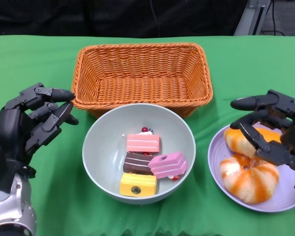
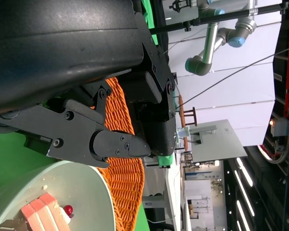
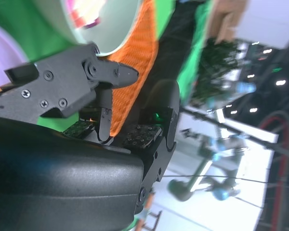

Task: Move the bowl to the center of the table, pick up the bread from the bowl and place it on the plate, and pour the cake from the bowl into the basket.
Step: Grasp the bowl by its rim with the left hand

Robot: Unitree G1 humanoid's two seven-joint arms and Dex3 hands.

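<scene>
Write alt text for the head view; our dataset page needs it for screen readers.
A grey bowl of cake slices sits before an empty orange basket; two bread pieces lie on a purple plate under the right hand, left hand mostly closed.

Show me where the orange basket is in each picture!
Head view: the orange basket sits top middle, behind the bowl.
Right wrist view: an orange woven strip beside the bowl's rim, past the black fingers.
Left wrist view: an orange woven band next to the bowl.
Shared landmark: the bowl.
</scene>
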